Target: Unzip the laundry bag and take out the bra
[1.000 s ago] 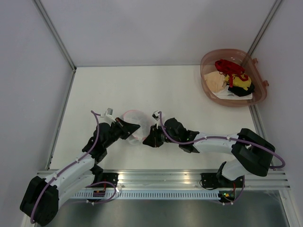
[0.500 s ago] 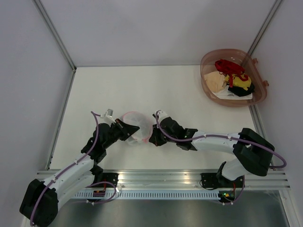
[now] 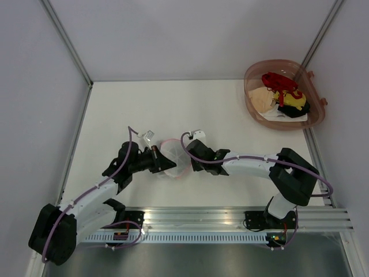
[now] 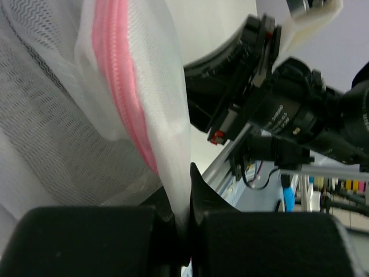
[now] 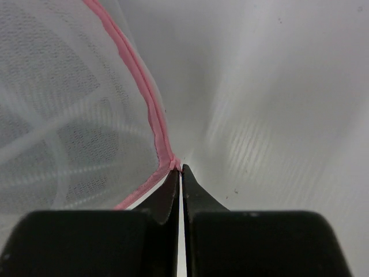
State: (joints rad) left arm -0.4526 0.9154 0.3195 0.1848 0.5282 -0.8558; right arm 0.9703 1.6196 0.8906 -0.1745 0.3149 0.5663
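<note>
Left gripper (image 4: 185, 199) clamps laundry bag (image 3: 172, 156) mesh. Right gripper (image 5: 180, 171) pinches tight on pink zipper rim (image 5: 151, 118). Above tabletop (image 3: 173, 107).

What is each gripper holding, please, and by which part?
Both hold the laundry bag: the left gripper pinches its white mesh, the right gripper its pink zipper rim.

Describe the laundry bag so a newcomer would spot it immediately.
On the white table, near the front edge, the left gripper and right gripper meet. The laundry bag is the small rounded pouch pinched between them. Its white see-through mesh and pink zipper rim set it apart from the large brownish basket in the far right corner.
</note>
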